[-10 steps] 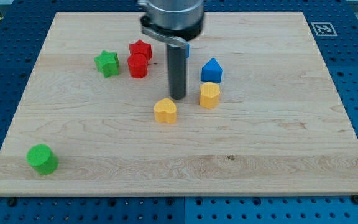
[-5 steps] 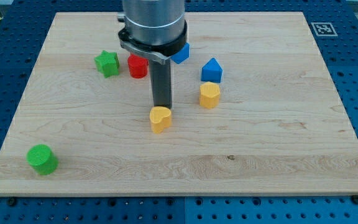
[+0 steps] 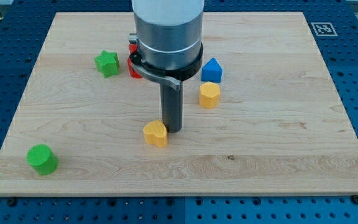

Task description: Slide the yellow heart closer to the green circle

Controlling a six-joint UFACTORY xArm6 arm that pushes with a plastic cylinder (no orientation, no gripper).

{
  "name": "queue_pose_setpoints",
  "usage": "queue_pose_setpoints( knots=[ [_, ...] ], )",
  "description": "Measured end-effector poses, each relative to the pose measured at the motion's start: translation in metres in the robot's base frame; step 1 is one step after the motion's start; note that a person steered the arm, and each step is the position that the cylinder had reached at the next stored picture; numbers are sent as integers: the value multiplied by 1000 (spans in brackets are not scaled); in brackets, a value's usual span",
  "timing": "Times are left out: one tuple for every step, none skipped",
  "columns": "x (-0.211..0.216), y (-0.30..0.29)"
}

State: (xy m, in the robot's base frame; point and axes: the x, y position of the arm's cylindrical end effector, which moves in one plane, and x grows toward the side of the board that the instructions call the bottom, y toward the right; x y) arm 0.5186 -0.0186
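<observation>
The yellow heart (image 3: 155,133) lies near the middle of the wooden board (image 3: 278,143). My tip (image 3: 172,128) stands right against the heart's upper right side, touching it or nearly so. The green circle (image 3: 42,159) sits near the board's bottom left corner, well to the left of and below the heart.
A green star (image 3: 107,63) lies at the upper left. A red block (image 3: 133,68) is mostly hidden behind the arm. A blue block (image 3: 211,69) and a yellow hexagon block (image 3: 209,95) lie to the right of the rod.
My tip has moved down the view, and the yellow heart has slid down and to the left ahead of it. The arm now hides most of the red blocks.
</observation>
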Motion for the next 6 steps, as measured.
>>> queue_pose_setpoints(
  knots=[
    [2,-12],
    [17,-18],
    [32,-18],
    [36,-19],
    [36,-25],
    [42,-32]
  ],
)
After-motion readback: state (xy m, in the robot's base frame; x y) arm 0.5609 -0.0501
